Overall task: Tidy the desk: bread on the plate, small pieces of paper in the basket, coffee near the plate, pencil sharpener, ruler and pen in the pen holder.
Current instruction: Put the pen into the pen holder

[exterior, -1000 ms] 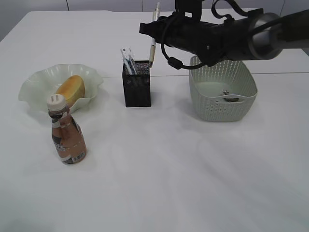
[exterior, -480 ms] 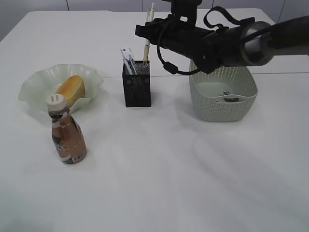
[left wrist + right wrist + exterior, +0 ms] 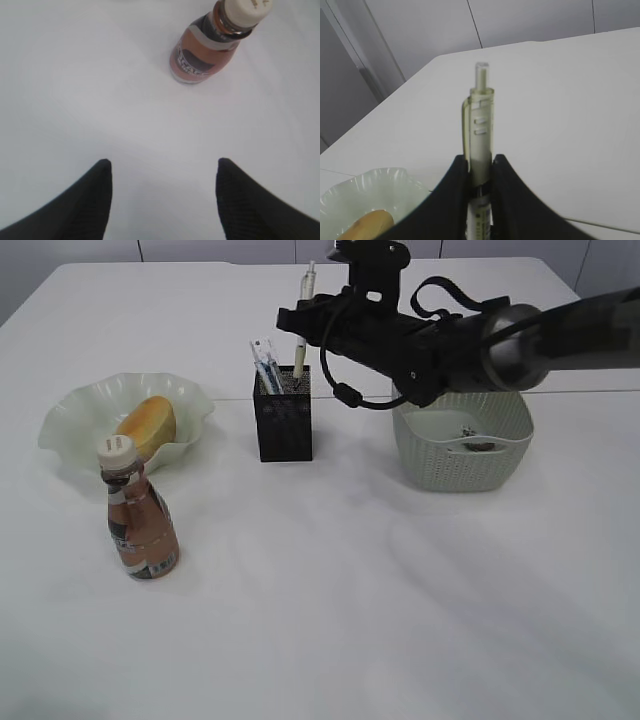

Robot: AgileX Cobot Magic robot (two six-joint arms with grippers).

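Note:
My right gripper (image 3: 296, 318) (image 3: 480, 161) is shut on a white pen (image 3: 300, 352) (image 3: 481, 125) and holds it upright. The pen's lower end is inside the black mesh pen holder (image 3: 282, 420). White and blue items (image 3: 264, 362) also stand in the holder; I cannot tell whether they are the ruler, and no pencil sharpener shows. The bread (image 3: 148, 424) (image 3: 367, 222) lies on the pale green plate (image 3: 75, 405) (image 3: 375, 182). The coffee bottle (image 3: 140, 512) (image 3: 207, 47) stands in front of the plate. My left gripper (image 3: 162, 170) hangs open over bare table, short of the bottle.
The pale green basket (image 3: 462, 462) stands right of the pen holder, with small pieces of paper (image 3: 472, 437) inside. My right arm reaches over the basket's back rim. A table seam runs behind the holder.
My right gripper has moved left and down with the pen, so the pen's lower end now sits in the pen holder. Nothing else has moved.

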